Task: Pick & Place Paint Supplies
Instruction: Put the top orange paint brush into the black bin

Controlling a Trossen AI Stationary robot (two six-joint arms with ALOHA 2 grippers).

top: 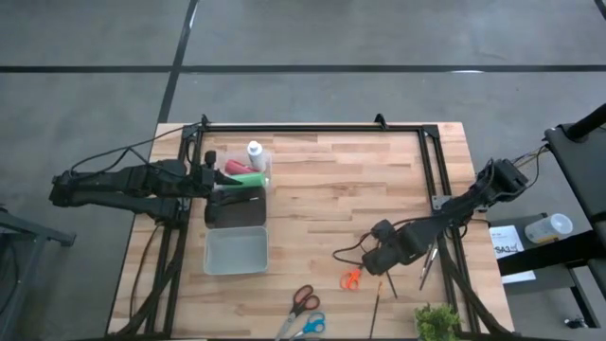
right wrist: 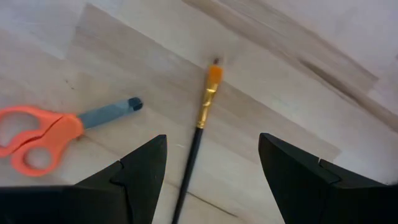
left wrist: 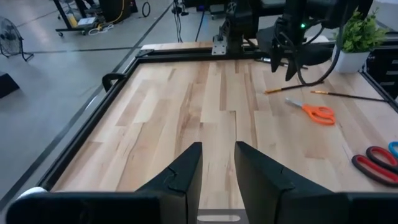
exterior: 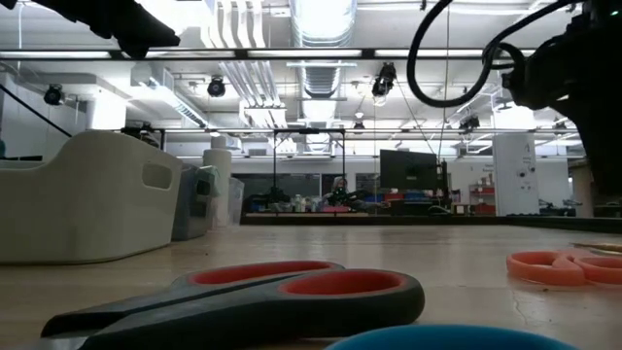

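Note:
A thin brush [right wrist: 198,134] with an orange tip, a gold ferrule and a dark handle lies flat on the wooden table. My right gripper [right wrist: 211,171] hangs above it, pointing down and open, one finger on each side and clear of it. In the high view this gripper [top: 382,261] is at the near right, with more brushes [top: 378,301] beside it. White [top: 254,152], green [top: 248,178] and red [top: 232,169] paint bottles sit in a clear bin at the far left. My left gripper [top: 222,182] waits there, open and with nothing in it [left wrist: 217,171].
Orange scissors [right wrist: 37,134] lie close beside the brush. Red scissors [top: 303,300] and blue scissors [top: 311,327] lie at the near edge. A small plant [top: 436,322] stands at the near right corner. A dark tray [top: 235,210] and a pale bin [top: 237,251] sit at the left.

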